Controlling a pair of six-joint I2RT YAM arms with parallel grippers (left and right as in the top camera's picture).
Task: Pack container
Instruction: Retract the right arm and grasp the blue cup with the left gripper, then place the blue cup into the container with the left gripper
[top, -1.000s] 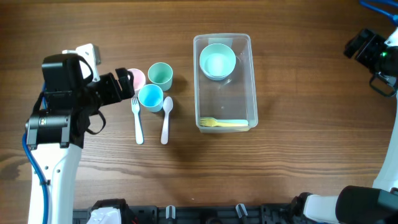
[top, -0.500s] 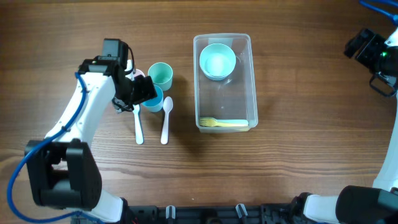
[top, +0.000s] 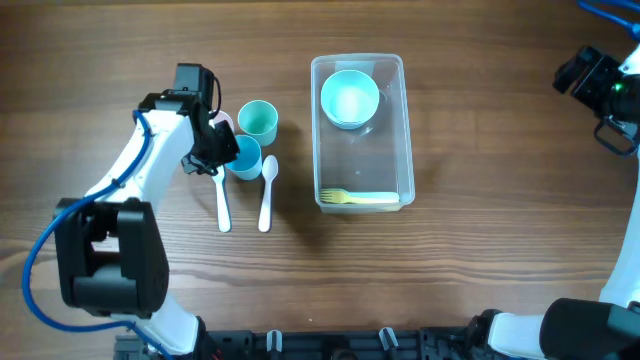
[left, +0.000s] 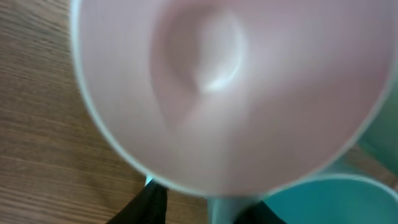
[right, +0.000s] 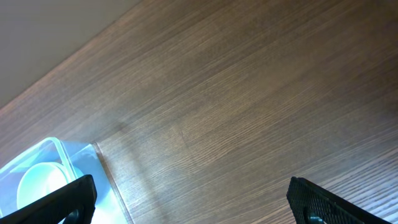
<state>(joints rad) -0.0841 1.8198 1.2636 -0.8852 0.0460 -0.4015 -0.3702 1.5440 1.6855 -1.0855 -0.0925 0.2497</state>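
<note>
Looming pink cup (left: 230, 87), close before left hand (left: 199, 210).

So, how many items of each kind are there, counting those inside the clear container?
Cups: 3 (pink cup, green cup, blue cup)
Bowl: 1
Forks: 2 (pale fork, yellow fork)
Spoon: 1
Container: 1
Total: 8

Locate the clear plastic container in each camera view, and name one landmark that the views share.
Overhead: container right of centre, in the upper half.
Left wrist: not in it; a pink cup fills the picture.
Right wrist: container in the bottom-left corner.
Shared landmark: the pale teal bowl inside it.
</note>
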